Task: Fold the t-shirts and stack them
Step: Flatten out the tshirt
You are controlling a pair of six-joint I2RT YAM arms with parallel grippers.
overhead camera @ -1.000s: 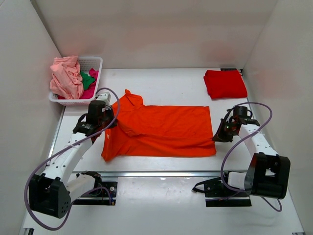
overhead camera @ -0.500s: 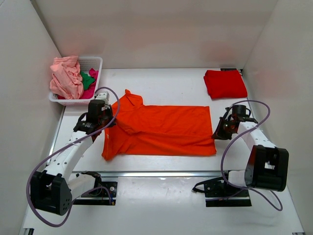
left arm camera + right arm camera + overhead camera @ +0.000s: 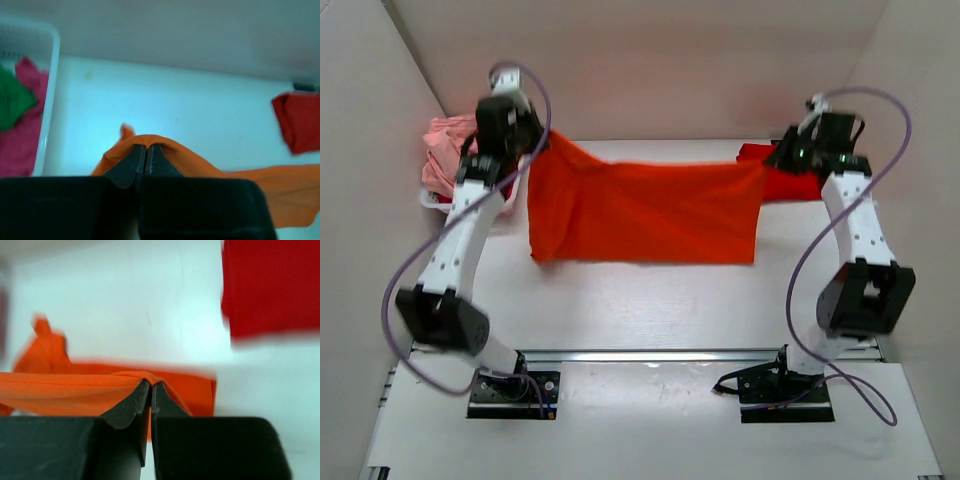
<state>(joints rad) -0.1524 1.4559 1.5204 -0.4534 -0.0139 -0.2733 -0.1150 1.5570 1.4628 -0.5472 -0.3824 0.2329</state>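
Bright orange short-sleeved cloth t-shirt [image 3: 640, 210] hung stretched between the two hands above the white surface [image 3: 650, 300], its top edge running from left to right across the far half of the scene and the rest draping toward the near side. Whether its lower edge touched the surface could not be told.

The left hand [image 3: 538, 140] was clenched on the shirt's far-left corner; in the left wrist view its fingers [image 3: 146, 147] were pressed together with a ridge of orange cloth pinched between them. The right hand [image 3: 778, 158] was clenched on the far-right corner, and the right wrist view showed its fingers [image 3: 151, 384] closed on a fold of the same cloth.

A folded red t-shirt [image 3: 790, 185] lay on the surface at the far right, partly hidden behind the right arm. At the far left stood a white plastic mesh basket [image 3: 50, 90], with a pale pink t-shirt [image 3: 445, 150] heaped over it and a green t-shirt [image 3: 12, 100] and a magenta t-shirt [image 3: 22, 145] inside.
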